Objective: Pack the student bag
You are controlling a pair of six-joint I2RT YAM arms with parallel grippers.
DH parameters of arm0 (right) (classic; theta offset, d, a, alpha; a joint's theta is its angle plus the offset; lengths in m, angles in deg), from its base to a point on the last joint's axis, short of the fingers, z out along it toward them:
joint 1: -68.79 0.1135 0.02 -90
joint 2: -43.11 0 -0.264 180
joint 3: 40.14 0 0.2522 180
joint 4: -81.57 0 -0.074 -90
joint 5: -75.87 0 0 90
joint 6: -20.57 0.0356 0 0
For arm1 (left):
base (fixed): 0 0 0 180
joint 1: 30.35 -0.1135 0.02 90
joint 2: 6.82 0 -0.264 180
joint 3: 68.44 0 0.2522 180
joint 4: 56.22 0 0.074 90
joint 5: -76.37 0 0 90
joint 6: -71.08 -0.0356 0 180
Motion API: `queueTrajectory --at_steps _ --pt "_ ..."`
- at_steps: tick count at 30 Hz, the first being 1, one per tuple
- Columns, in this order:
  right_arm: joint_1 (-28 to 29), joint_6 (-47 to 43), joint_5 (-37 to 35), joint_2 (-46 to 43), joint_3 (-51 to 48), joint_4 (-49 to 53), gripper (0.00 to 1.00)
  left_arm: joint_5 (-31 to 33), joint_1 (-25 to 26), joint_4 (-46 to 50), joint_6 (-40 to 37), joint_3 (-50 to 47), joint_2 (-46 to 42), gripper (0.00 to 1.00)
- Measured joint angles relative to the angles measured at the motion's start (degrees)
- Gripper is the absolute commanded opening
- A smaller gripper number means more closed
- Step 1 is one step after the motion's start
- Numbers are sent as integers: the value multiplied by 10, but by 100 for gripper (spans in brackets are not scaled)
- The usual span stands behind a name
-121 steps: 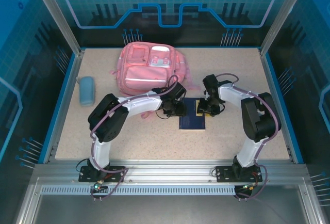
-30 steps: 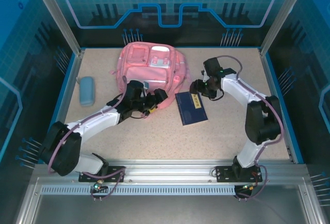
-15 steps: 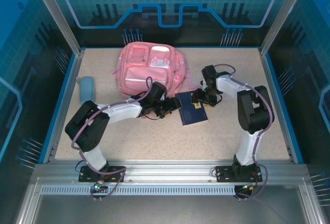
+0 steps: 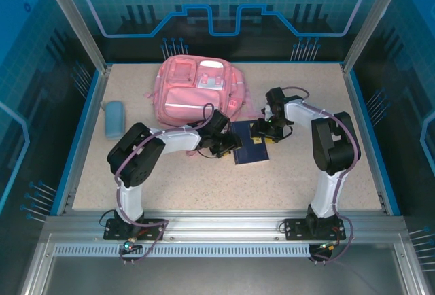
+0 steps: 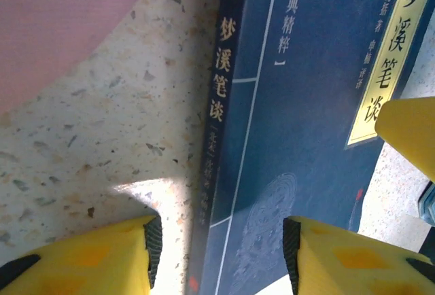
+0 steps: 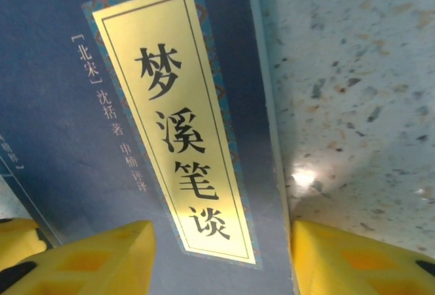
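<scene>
Both arms have moved in on the book (image 4: 250,151) since a second ago. The left gripper (image 5: 219,237) has left the bag's near edge and now sits at the book's left side, and the right gripper (image 6: 223,240) has come down onto its far right part. The book itself lies a little squarer than it did.

The left gripper is spread across the book's spine. One yellow finger (image 5: 102,254) is over bare table (image 4: 204,179) just left of the spine, the other is over the cover, and a gap shows on each side, so nothing is pinched yet. The right gripper is spread the same way across the opposite long edge, with one finger above the cover beside the gold title strip and the other just off the book over the table. It is not yet clamped either.

This placement looks deliberate. A thin book lying flat gives no hold from above, so each gripper straddles an edge where a finger can get beside or under the cover. Taking opposite edges should also stop the book sliding away as the fingers press in.

The student bag (image 4: 194,94) lies flat, front pockets up, just beyond the book's far left corner and close enough for a short carry. Whether its main compartment is unzipped cannot be told. The pencil case (image 4: 113,119) lies well to the book's left, past the bag, with neither gripper near it.
</scene>
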Motion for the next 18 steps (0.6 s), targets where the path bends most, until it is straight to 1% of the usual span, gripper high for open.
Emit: queueTrajectory --at_steps 6,10,11,15,18 --pt "-3 0 35 2 -7 -15 52 -16 -3 -11 0 2 6 44" --pt "-7 2 62 2 -14 -33 51 -43 -5 -57 3 -10 7 42" --pt "-7 3 71 2 -17 -37 51 -50 -5 -69 4 -14 7 39" --pt "-13 9 96 1 -39 -56 51 -68 -9 -94 2 -22 7 20" --pt "-28 20 116 -11 -64 -85 55 -72 -10 -101 0 -25 2 10"
